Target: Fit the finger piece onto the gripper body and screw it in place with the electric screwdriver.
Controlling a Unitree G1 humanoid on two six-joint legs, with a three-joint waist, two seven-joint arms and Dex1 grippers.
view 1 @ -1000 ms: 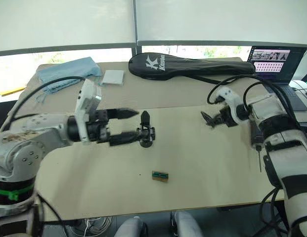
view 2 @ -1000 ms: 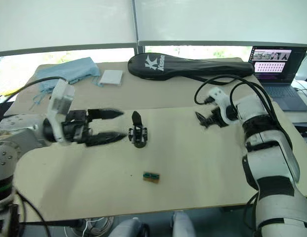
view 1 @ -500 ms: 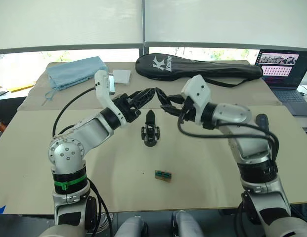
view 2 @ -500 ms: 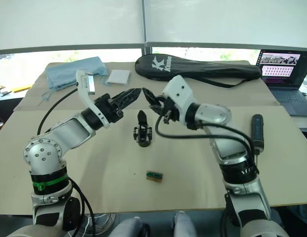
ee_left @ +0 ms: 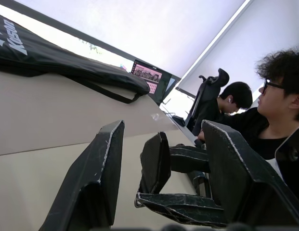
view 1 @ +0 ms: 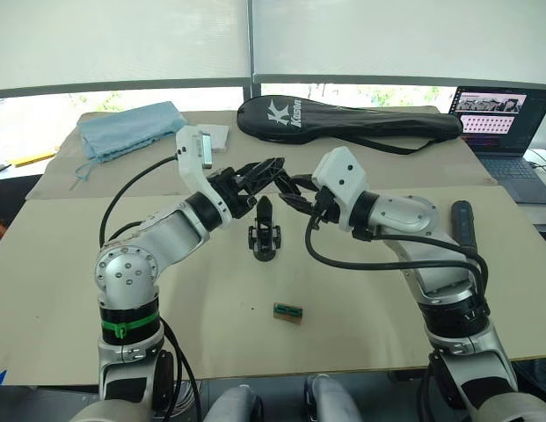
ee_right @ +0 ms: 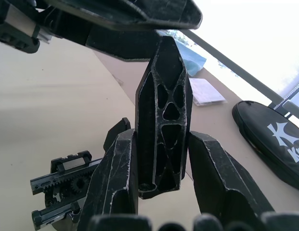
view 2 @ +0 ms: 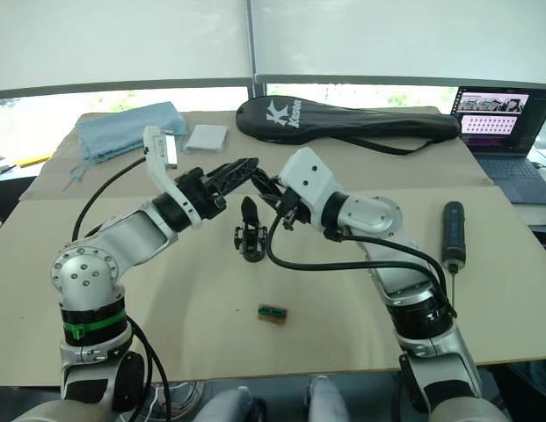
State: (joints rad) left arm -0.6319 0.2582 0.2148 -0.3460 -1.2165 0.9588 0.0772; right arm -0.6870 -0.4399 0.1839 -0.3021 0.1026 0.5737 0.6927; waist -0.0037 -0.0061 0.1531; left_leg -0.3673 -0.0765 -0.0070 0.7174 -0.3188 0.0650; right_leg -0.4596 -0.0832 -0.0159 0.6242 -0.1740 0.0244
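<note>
The right pincer (ee_right: 161,192) is clamped on the finger piece (ee_right: 162,120), a black webbed wedge standing between its 2 fingers with the pointed end away from the wrist. The left pincer (view 1: 271,169) meets it tip to tip above the surface (view 1: 167,352); its 2 fingers are apart, and in the left wrist view the right pincer's tips and the finger piece sit in the gap between them without clear contact.

The gripper body (view 1: 264,236) stands on the surface just below and nearer the robot than both pincers, its 1 pointed finger upright; the right wrist view shows its toothed rack (ee_right: 62,180) beside the right pincer's fingers. Nothing holds it.

The electric screwdriver (view 2: 453,236) lies on the surface well to the right of the right pincer, untouched. A small green-topped block (view 1: 287,311) lies nearer the robot than the gripper body. Beyond the pincers lie a black racket bag (view 1: 343,119), a blue cloth (view 1: 127,127) and a white pad (view 2: 207,135); a laptop (view 1: 501,123) sits far right.
</note>
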